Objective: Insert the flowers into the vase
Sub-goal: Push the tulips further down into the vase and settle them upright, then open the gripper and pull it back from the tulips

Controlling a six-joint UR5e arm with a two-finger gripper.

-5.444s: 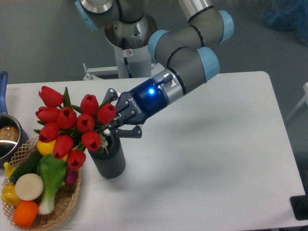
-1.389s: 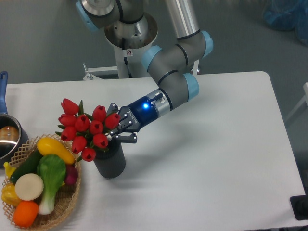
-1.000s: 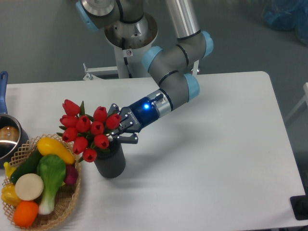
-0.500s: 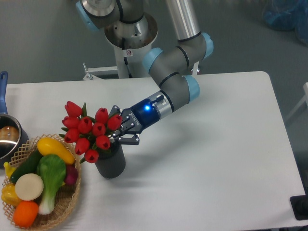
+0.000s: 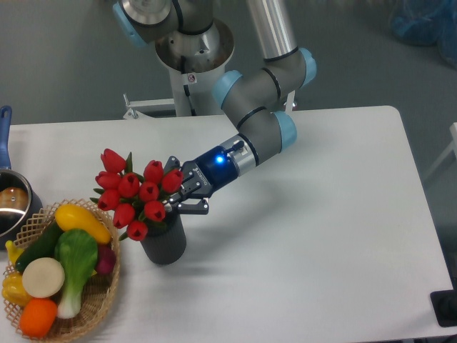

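The flowers, a bunch of red tulip buds with green leaves, lean to the upper left over the mouth of the dark ribbed vase. Their stems are hidden behind the buds and the vase rim, so I cannot tell how deep they sit. My gripper is at the right side of the bunch, just above the vase mouth, with its fingers closed around the base of the bunch. The vase stands upright on the white table.
A wicker basket of toy vegetables and fruit stands left of the vase, close to it. A steel pot with a blue handle is at the left edge. The robot base is behind the table.
The gripper and the flowers have shifted slightly right and down toward the vase mouth. Earlier the bunch was higher, nearer the camera and further left.
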